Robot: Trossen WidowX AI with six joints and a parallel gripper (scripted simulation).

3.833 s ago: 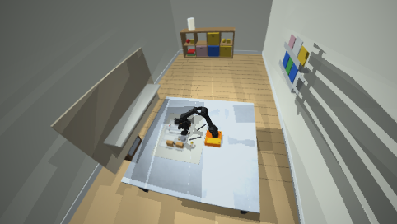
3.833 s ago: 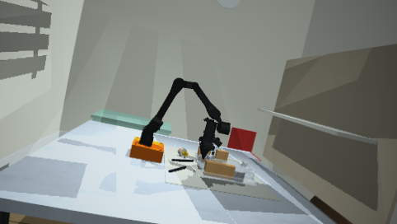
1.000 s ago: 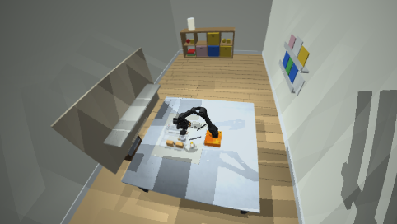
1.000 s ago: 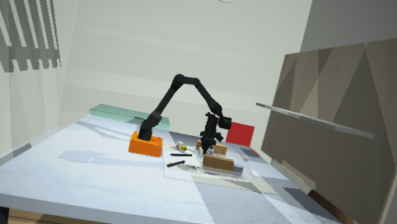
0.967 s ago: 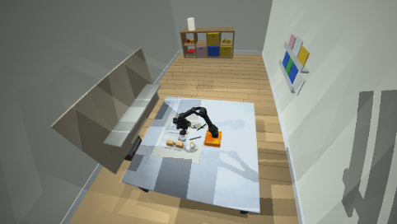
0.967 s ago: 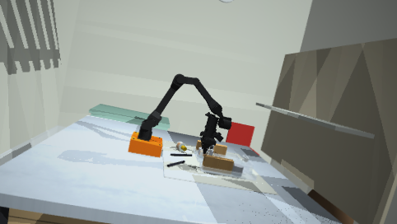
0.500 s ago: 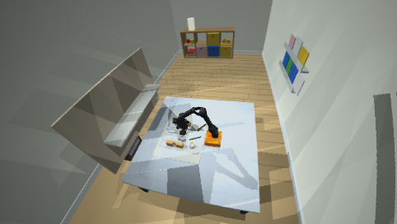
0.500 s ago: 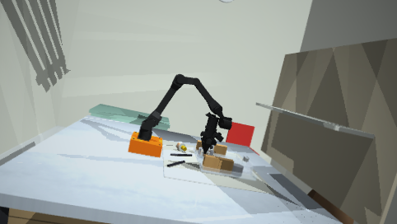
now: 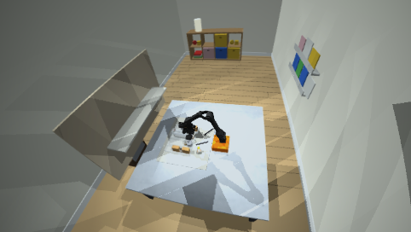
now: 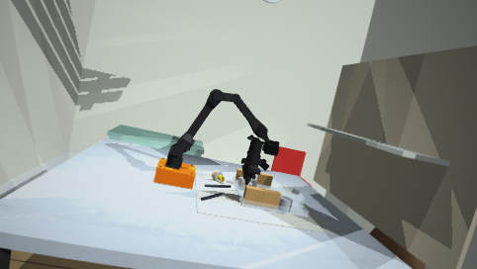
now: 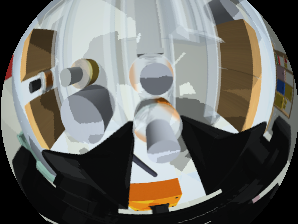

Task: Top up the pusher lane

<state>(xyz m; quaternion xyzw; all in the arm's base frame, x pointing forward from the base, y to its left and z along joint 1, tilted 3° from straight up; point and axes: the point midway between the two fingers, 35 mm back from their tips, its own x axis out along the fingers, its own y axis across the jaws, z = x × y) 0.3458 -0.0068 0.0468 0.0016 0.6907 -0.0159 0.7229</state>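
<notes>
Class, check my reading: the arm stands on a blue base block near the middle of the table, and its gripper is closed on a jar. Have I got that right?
Not quite. The base block is orange, not blue, as the exterior view shows plainly. The rest holds: it sits near the middle of the table, and the gripper is closed on a jar, seen in the wrist view.
</notes>
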